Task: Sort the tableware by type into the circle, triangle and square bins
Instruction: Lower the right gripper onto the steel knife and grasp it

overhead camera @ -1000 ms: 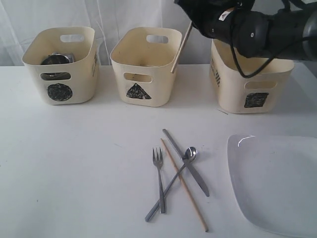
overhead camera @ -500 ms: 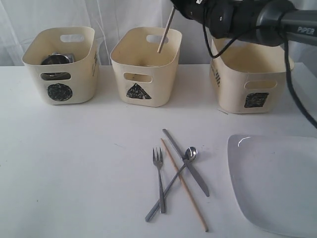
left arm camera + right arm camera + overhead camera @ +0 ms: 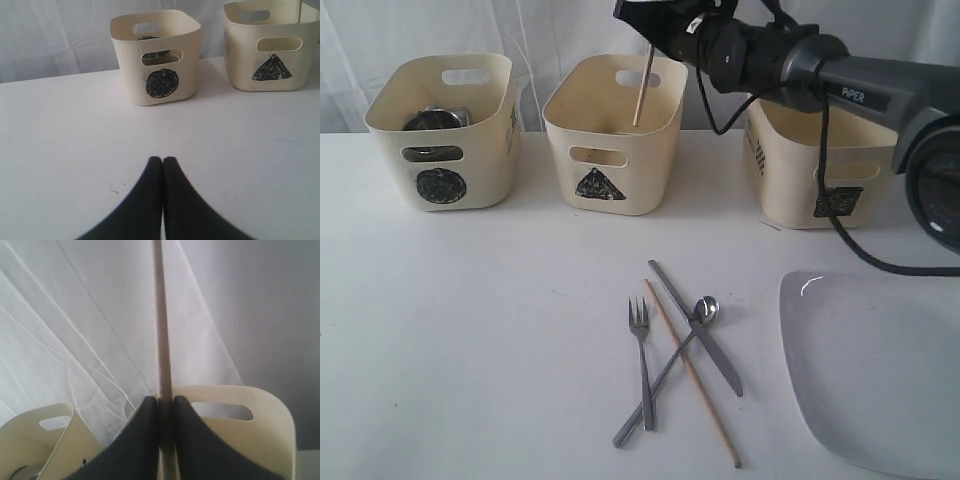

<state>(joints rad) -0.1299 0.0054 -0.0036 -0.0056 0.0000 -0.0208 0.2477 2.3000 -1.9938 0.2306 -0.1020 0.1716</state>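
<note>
My right gripper is shut on a wooden chopstick, which hangs nearly upright over the triangle bin with its lower end inside. A second chopstick, the fork, spoon and knife lie crossed on the table in front. The large white plate sits at the front right. The circle bin holds steel ware. The square bin stands to the right. My left gripper is shut and holds nothing, well above bare table.
White curtain hangs behind the bins. My right arm and its cable stretch over the square bin. The triangle bin also shows in the left wrist view.
My right gripper has carried the chopstick leftward from near the square bin to above the triangle bin, and the stick has swung from slanted to almost upright. The left gripper's earlier state is not shown.
</note>
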